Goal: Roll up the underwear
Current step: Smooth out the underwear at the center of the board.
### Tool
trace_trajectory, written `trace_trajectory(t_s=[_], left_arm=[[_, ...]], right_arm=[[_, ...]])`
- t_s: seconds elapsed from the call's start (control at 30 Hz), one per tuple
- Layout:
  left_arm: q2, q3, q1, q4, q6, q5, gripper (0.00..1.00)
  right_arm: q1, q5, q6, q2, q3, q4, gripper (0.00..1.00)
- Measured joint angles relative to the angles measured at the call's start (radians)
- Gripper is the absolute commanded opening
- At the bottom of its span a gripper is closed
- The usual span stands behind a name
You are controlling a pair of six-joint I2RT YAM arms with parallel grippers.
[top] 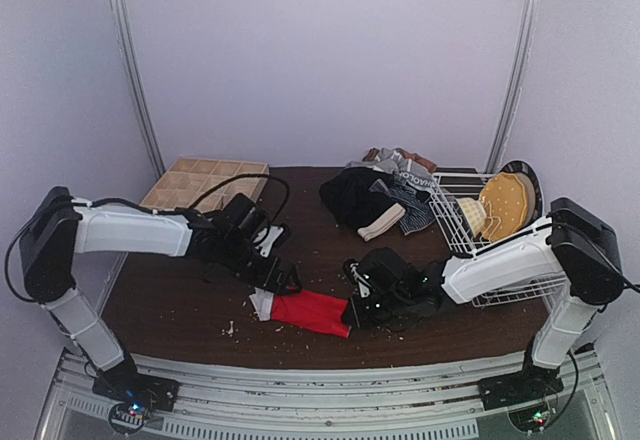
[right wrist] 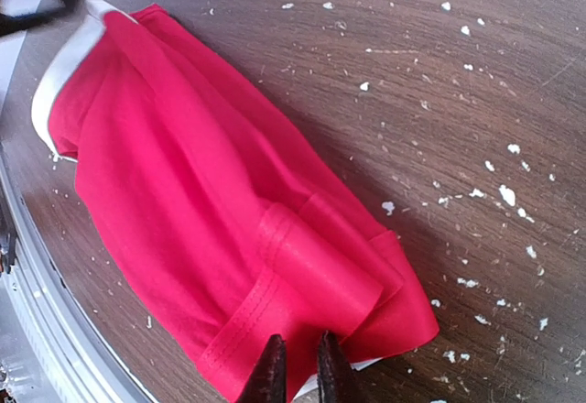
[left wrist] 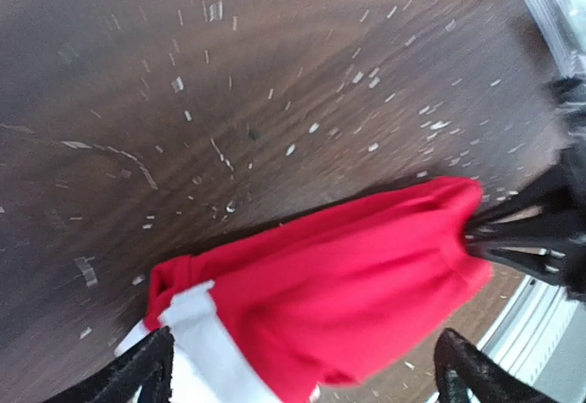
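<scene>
Underwear, red briefs with a pale waistband: lying flat near the front edge of the dark wooden table, between the two arms. Waistband end points to the left arm, and the opposite end is folded over into a short roll.

Left claw: wide, one finger either side of the waistband end, no grip on the cloth visible.

Right claw: narrow, fingers pinched on the hem at the rolled end of the briefs.

Pile of other underwear, dark and striped with one pale piece at its front, sits at the back centre of the table, well apart from the red pair.

Wire basket stands just right of the pile, behind the right arm, with a round tan thing inside.

Wooden grid tray at back left, behind the left arm.

Pale flecks are scattered across the table around the briefs. Nothing lies on the red pair.
</scene>
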Motion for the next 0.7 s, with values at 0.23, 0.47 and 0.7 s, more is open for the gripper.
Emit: trace_trajectory(t_s=[0.23, 0.47, 0.7], left_arm=[[-0.229, -0.045, -0.067, -0.034, -0.061, -0.12, 0.98], [-0.248, -0.108, -0.087, -0.048, -0.145, -0.139, 0.98], [-0.221, -0.161, -0.117, -0.037, -0.221, -0.173, 0.98]], right_arm=[[0.0, -0.003, -0.003, -0.002, 0.004, -0.017, 0.16], [0.002, -0.005, -0.012, -0.033, 0.019, -0.048, 0.33], [0.024, 0.013, 0.02, -0.109, 0.023, -0.061, 0.51]])
